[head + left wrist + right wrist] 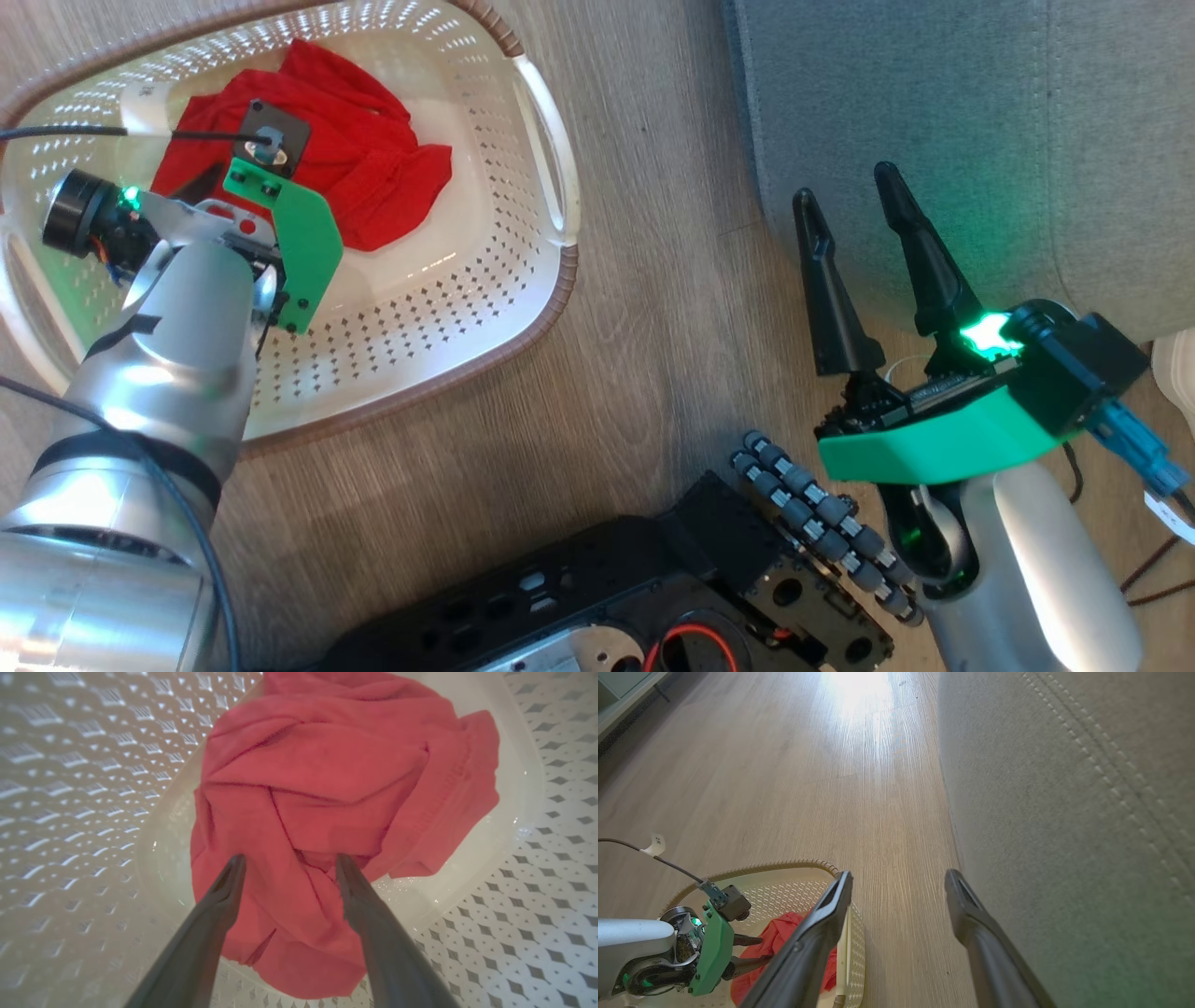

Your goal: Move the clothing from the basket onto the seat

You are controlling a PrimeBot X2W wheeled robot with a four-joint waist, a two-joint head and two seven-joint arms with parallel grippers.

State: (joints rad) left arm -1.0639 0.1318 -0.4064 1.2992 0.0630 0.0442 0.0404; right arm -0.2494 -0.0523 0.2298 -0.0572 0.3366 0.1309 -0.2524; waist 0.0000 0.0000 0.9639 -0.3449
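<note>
Pickup is the step in hand. The left gripper (290,858) hangs inside the basket (420,308) with its 2 fingers apart and their tips down at a fold of the clothing (327,788). Whether they touch the cloth I cannot tell. The clothing is a crumpled red heap on the basket's flat bottom, nearer the far wall than the near rim. I cannot tell whether it is 1 garment or 2.

Next, I judge, the fingers need to close on that fold, deep enough to carry the bunch. Then they lift straight up until the trailing cloth clears the braided rim, and swing across to the seat (934,93).

Inside the basket the walls stand well apart from both fingers, so closing has room. The handle-side rim lies between the heap and the seat, and beyond it runs a strip of wooden floor (653,327). The right gripper (846,184) hovers over that floor just beside the seat's rounded corner, fingers apart and holding nothing. It sits near the likely carry path, so the loaded arm may have to pass above it.
</note>
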